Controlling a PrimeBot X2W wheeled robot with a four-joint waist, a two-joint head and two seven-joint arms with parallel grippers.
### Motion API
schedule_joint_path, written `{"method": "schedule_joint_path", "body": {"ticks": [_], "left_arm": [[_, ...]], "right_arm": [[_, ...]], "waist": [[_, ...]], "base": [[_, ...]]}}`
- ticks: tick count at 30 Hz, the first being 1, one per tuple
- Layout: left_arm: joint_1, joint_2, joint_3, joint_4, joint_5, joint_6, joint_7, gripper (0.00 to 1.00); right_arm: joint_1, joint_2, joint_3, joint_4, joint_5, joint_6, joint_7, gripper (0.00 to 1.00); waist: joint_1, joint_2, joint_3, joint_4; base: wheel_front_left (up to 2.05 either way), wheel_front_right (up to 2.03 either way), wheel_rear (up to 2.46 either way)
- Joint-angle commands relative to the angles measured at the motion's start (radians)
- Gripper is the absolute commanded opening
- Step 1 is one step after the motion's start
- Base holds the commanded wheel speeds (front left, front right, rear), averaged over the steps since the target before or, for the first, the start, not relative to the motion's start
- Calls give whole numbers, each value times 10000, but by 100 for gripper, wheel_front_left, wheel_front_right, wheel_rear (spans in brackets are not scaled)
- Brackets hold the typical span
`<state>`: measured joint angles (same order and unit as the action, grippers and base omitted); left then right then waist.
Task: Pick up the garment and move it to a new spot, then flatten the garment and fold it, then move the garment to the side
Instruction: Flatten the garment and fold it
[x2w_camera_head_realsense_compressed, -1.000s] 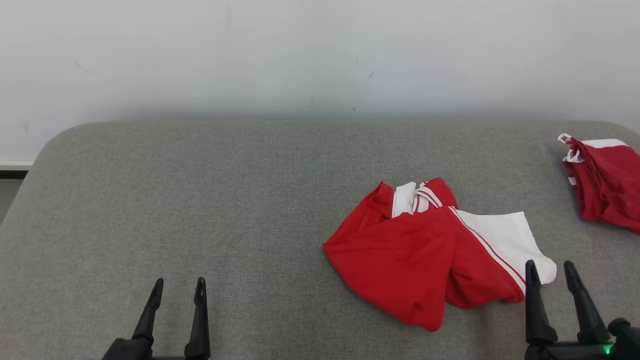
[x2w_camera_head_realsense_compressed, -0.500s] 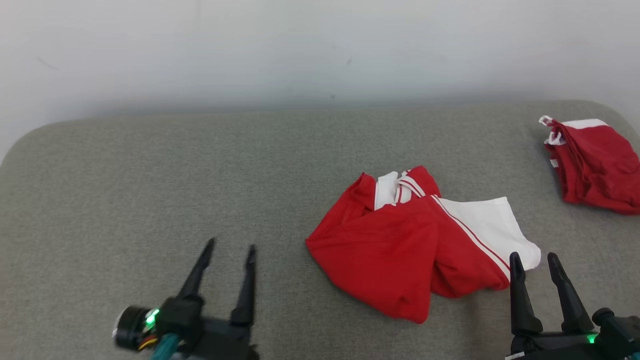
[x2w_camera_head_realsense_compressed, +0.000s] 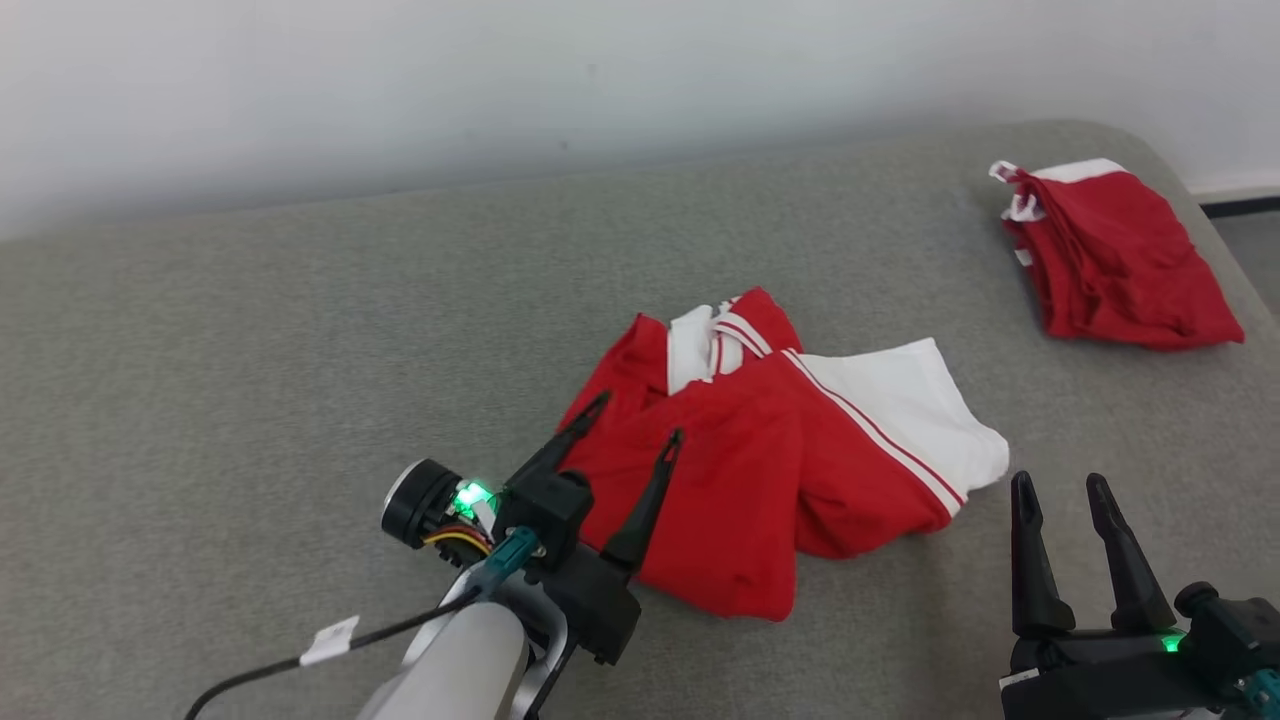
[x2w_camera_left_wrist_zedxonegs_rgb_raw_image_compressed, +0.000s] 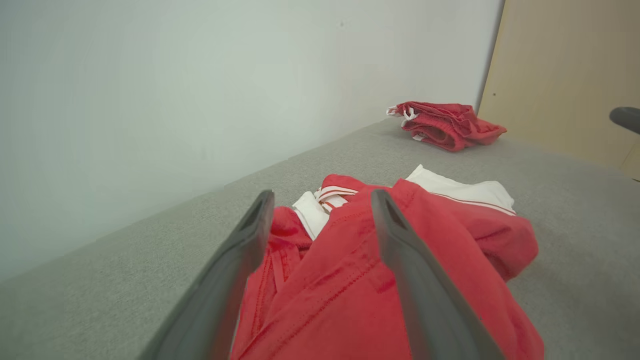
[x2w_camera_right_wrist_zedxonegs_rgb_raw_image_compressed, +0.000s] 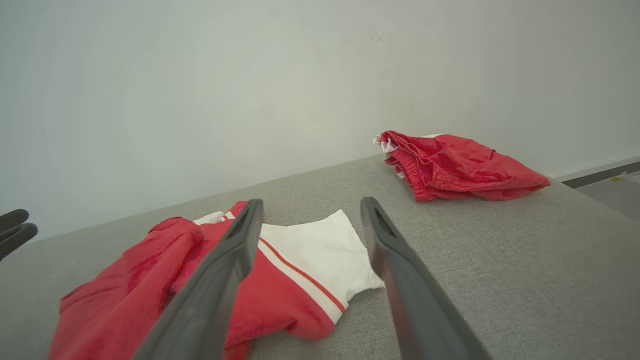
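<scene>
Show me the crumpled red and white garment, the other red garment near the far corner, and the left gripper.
crumpled garment (x2w_camera_head_realsense_compressed: 800, 450), head view, on its red middle panel.
second red garment (x2w_camera_head_realsense_compressed: 1110, 260), head view, on its rumpled middle.
left gripper (x2w_camera_head_realsense_compressed: 640, 415), head view, midway between its open fingertips.

Left hand (x2w_camera_head_realsense_compressed: 640, 416): black tapered fingers (x2w_camera_head_realsense_compressed: 650, 495), green light (x2w_camera_head_realsense_compressed: 470, 493), teal connector (x2w_camera_head_realsense_compressed: 512, 553), pale forearm (x2w_camera_head_realsense_compressed: 460, 665), tagged black cable (x2w_camera_head_realsense_compressed: 410, 620).

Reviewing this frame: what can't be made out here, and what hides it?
Head view: whether the left gripper touches the garment; its fingers overlap the fabric.
Left wrist view: the garment's near edge, cut off by the bottom edge and covered by blurred fingers.
Right wrist view: the garment's near end, behind a finger of the right gripper.
</scene>
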<state>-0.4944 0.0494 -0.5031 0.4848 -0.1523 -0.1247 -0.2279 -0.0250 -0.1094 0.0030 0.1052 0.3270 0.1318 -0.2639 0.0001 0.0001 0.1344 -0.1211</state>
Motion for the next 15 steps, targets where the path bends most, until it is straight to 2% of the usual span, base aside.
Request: {"method": "schedule_joint_path", "body": {"ticks": [1, 12, 13, 15], "left_arm": [[-245, 39, -124, 261, -6, -70, 91, 100], [-1296, 233, -1258, 2029, -620, -39, 353, 100], [-1375, 244, -1316, 2143, -656, -40, 329, 80], [-1517, 249, -1464, 2314, -801, -39, 265, 0]], "right_arm": [[-169, 32, -31, 2, 96, -22, -3, 100], [-410, 177, -150, 47, 160, -22, -3, 100], [-431, 187, -163, 42, 160, -22, -3, 100], [-451, 197, -212, 19, 151, -22, -3, 100]], "waist": [[-1, -1, 376, -478], [-1, -1, 864, -1268], [-1, -1, 875, -1289], [-1, -1, 876, -1300]], "base": [[0, 0, 0], [0, 0, 0], [0, 0, 0], [0, 0, 0]]}}
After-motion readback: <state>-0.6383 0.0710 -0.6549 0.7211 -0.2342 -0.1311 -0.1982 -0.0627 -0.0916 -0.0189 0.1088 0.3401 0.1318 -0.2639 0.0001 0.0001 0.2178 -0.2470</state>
